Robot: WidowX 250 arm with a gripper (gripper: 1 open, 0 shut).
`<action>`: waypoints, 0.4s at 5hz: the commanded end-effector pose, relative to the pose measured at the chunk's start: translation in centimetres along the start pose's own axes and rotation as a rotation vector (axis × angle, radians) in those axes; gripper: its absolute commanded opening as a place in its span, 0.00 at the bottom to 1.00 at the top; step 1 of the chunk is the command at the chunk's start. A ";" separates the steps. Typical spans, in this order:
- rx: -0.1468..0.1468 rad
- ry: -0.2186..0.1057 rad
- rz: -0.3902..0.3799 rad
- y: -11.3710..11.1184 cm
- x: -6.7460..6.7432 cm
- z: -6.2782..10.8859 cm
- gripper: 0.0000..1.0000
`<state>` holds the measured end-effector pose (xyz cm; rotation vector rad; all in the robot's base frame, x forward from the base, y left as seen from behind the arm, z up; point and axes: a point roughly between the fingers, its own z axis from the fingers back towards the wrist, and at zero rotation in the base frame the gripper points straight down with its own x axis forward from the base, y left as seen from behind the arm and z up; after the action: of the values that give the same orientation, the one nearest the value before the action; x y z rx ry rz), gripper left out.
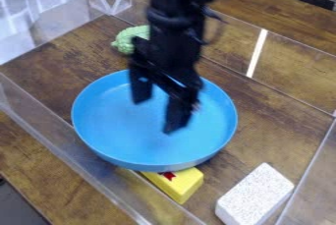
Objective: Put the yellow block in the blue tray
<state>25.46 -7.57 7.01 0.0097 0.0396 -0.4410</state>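
Above the blue tray, a black robot gripper hangs with its fingers spread wide and empty. Just beyond the tray's near rim, the yellow block lies on the wooden worktop, untouched. It looks like the approach step; next, the gripper likely needs to pass the rim and descend over the block.

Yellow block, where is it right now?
In the camera view the yellow block lies on the wooden table at the bottom centre, just outside the near rim of the blue tray, with the white speckled block to its right.
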 end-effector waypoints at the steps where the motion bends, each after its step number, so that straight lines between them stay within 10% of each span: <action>1: 0.024 -0.055 -0.132 -1.3 0.9 0.0 1.00; 2: 0.027 -0.054 -0.222 -2.0 1.4 -2.0 1.00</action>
<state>25.42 -9.30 4.15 0.0206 0.0162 -0.6423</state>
